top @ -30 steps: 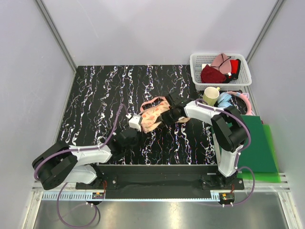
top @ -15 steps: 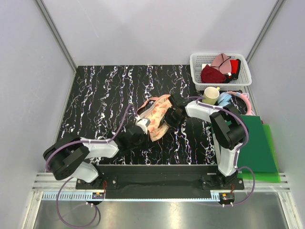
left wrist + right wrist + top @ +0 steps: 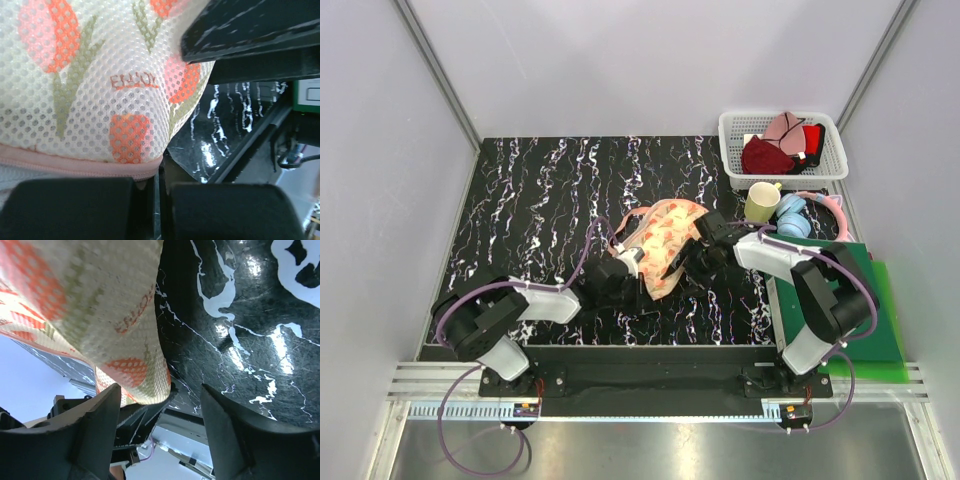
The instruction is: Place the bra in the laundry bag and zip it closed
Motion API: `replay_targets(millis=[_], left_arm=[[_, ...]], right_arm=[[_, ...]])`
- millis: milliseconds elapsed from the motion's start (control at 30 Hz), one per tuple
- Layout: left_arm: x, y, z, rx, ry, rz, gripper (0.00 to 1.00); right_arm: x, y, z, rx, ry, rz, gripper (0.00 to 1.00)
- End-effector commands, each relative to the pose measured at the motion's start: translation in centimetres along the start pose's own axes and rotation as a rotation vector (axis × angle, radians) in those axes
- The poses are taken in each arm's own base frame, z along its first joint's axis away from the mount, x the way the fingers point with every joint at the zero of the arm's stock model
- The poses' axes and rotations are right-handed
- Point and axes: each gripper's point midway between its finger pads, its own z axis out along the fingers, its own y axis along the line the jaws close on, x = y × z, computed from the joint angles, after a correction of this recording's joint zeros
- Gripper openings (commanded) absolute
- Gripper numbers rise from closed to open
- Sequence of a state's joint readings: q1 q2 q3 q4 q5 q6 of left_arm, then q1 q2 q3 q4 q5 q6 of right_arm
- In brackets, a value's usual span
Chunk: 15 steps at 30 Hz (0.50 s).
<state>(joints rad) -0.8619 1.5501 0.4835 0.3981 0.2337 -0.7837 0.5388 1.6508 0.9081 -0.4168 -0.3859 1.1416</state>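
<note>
The laundry bag [image 3: 670, 235], peach mesh with orange-red flowers and a pink zip edge, lies at the table's middle. It fills the left wrist view [image 3: 90, 85] and hangs into the right wrist view [image 3: 100, 305]. My left gripper [image 3: 628, 262] is at the bag's near left edge. Its fingers are shut at the pink zip edge [image 3: 75, 162]. My right gripper [image 3: 703, 245] is at the bag's right side, open wide, the bag's end just before its left finger [image 3: 159, 390]. The bra is hidden.
A white basket [image 3: 724, 135] at the back right holds a dark red bra [image 3: 765, 157] and a pale pink garment [image 3: 785, 127]. A yellow-green mug [image 3: 761, 202] and blue-and-pink headphones [image 3: 805, 212] sit in front of it. A green board [image 3: 865, 300] lies at the right edge.
My left gripper has moved to the right along the bag's near edge. The bag and my right gripper have shifted right, and the bag looks more spread open.
</note>
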Motion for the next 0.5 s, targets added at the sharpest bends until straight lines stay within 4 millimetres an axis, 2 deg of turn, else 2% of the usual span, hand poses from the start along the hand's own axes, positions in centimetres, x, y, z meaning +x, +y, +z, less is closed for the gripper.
replay_targets(millis=[0, 67, 133, 233, 267, 300, 367, 400, 433, 467], left_arm=[[-1.6, -3.2, 0.1, 0.128, -0.036, -0.036, 0.00], [-1.5, -3.6, 0.0, 0.148, -0.034, -0.053, 0.00], [-1.6, -3.9, 0.1, 0.166, -0.039, -0.061, 0.00], [-1.5, -3.9, 0.3, 0.174, -0.030, -0.075, 0.00], [-1.3, -3.8, 0.3, 0.166, -0.027, -0.080, 0.00], [-0.8, -2.8, 0.3, 0.122, -0.008, -0.092, 0.00], [-0.9, -1.6, -0.1, 0.055, -0.019, -0.079, 0.00], [-0.1, 0.0, -0.4, -0.030, 0.021, -0.088, 0.00], [-0.1, 1.1, -0.7, -0.083, 0.017, -0.085, 0.00], [-0.6, 2.0, -1.3, -0.117, 0.004, -0.084, 0.00]], right_arm=[[0.5, 2.1, -0.2, -0.084, -0.012, -0.001, 0.65], [0.8, 2.0, 0.4, -0.098, -0.011, 0.017, 0.59], [0.6, 2.1, 1.0, -0.111, -0.022, 0.026, 0.47], [0.0, 1.9, 1.8, -0.104, -0.037, 0.045, 0.41], [-0.2, 1.7, 1.9, -0.094, -0.050, 0.041, 0.28], [-0.4, 1.6, 2.0, -0.090, -0.061, 0.039, 0.22], [-1.2, 1.0, 1.9, -0.075, -0.084, 0.004, 0.08], [-1.6, 0.8, 1.9, -0.068, -0.092, -0.019, 0.04], [-2.5, 0.7, 1.7, -0.061, -0.103, -0.025, 0.01], [-2.6, 0.8, 1.6, -0.068, -0.092, -0.091, 0.00]])
